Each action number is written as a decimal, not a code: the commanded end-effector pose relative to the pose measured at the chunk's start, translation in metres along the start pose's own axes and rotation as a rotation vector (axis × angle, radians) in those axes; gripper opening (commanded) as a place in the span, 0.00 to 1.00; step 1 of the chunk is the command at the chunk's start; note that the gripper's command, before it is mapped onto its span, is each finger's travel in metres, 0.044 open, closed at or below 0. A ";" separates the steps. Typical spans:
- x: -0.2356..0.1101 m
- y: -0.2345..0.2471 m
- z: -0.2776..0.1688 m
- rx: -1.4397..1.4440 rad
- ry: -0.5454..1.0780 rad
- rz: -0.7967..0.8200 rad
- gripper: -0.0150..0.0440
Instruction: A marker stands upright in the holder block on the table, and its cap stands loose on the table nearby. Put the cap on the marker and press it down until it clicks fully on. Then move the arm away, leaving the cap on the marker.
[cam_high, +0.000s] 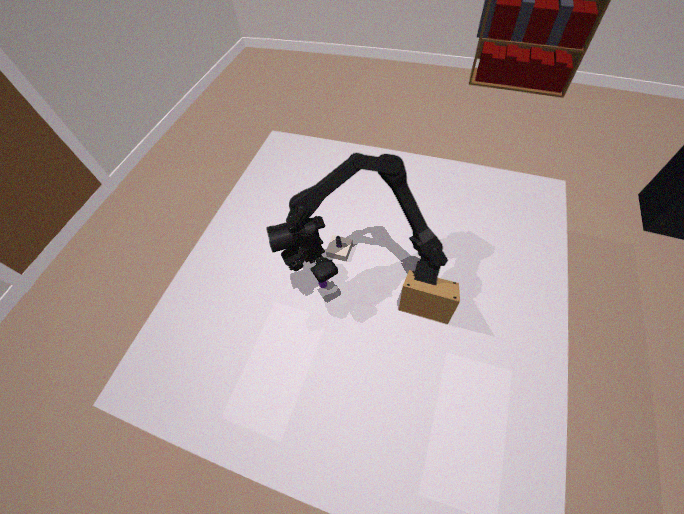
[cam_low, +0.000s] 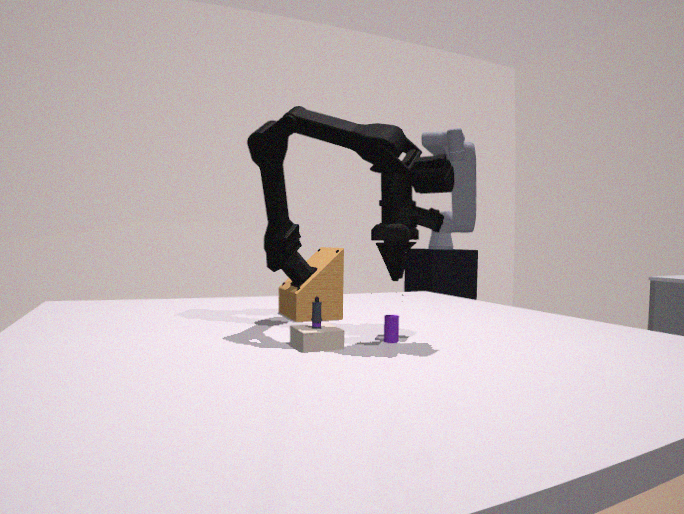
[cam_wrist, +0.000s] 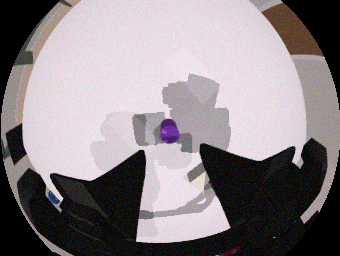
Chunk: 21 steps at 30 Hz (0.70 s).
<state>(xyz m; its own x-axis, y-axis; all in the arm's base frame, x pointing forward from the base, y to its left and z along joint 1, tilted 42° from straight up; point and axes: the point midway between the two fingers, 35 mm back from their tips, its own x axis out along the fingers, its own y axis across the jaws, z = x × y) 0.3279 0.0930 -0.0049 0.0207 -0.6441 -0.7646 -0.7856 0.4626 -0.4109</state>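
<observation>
The purple cap (cam_high: 322, 283) (cam_low: 391, 328) (cam_wrist: 169, 131) stands upright on the white table (cam_low: 165, 414). A dark marker (cam_high: 338, 240) (cam_low: 316, 312) stands upright in the pale holder block (cam_high: 342, 252) (cam_low: 316, 339), a short way from the cap. My gripper (cam_high: 324, 273) (cam_low: 395, 274) (cam_wrist: 173, 151) points straight down and hangs well above the cap. Its fingers are open with nothing between them. In the wrist view the cap sits just beyond the gap between the two fingertips.
The arm's wooden base block (cam_high: 430, 301) (cam_low: 323, 284) stands behind the holder block. A grey robot (cam_low: 456, 182) on a black pedestal (cam_low: 442, 273) stands beyond the table. A bookshelf (cam_high: 530, 44) and a black box (cam_high: 666, 198) stand on the floor.
</observation>
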 end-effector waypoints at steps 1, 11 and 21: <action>0.002 -0.001 -0.006 0.019 0.025 -0.014 0.66; 0.037 -0.002 -0.007 0.020 0.026 -0.015 0.66; 0.053 -0.001 -0.009 0.020 0.026 -0.016 0.66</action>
<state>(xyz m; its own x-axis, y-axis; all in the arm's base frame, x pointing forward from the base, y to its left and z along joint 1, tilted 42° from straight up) 0.3252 0.0560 -0.0367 0.0152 -0.6621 -0.7493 -0.7671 0.4729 -0.4335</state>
